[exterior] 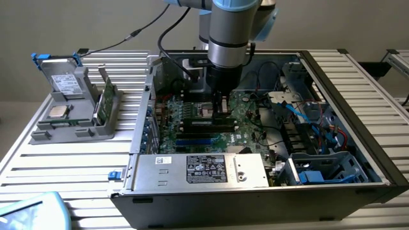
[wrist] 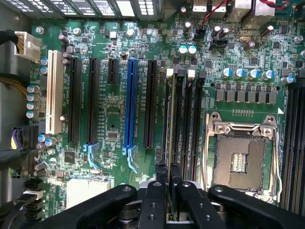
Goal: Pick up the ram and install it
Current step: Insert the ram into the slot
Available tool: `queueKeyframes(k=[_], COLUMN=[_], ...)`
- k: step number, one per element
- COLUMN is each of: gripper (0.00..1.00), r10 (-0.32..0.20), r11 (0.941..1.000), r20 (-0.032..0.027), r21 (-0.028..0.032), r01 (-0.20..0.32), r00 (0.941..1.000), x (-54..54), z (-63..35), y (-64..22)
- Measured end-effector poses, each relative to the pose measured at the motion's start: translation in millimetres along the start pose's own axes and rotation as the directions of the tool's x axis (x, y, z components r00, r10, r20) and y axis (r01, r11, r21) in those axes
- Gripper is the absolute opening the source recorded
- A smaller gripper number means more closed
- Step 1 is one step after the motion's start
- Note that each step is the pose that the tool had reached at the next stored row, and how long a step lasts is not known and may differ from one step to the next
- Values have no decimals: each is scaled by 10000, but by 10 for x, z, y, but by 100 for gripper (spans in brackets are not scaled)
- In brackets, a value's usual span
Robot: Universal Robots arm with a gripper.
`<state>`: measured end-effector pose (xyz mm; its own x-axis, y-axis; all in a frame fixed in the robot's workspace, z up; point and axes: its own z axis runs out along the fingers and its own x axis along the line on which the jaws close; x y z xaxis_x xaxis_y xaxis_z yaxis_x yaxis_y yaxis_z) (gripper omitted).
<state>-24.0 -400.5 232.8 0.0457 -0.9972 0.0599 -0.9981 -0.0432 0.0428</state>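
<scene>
Tool (wrist: 168,168) w/ ram (exterior: 223,107) over DIMM slots (wrist: 183,119), inside PC case (exterior: 357,120).
Jaws narrow, clamped on ram; stick upright, edge-on, in line w/ black slots on mobo (wrist: 114,109), near open CPU socket (wrist: 238,160). Can't tell if ram touches slot. Case on slatted counter (exterior: 70,163).

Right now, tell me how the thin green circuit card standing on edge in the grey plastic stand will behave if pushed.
The thin green circuit card is a flat board, so probably stiff and light. Standing on edge in the grey plastic stand, it would likely tilt under a sideways push. Its exposed face suggests it scratches or cracks easily.
</scene>
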Motion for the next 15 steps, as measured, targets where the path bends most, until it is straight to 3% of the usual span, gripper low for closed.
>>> queueKeyframes(k=[9, 15], gripper=[14, 14], r10=[0, 2], r11=[10000, 10000], r20=[-1, -34], r21=[0, -3], r01=[0, -2], r00=[10000, 10000], x=[-2, -3], z=[25, 42], y=[-8, -8])
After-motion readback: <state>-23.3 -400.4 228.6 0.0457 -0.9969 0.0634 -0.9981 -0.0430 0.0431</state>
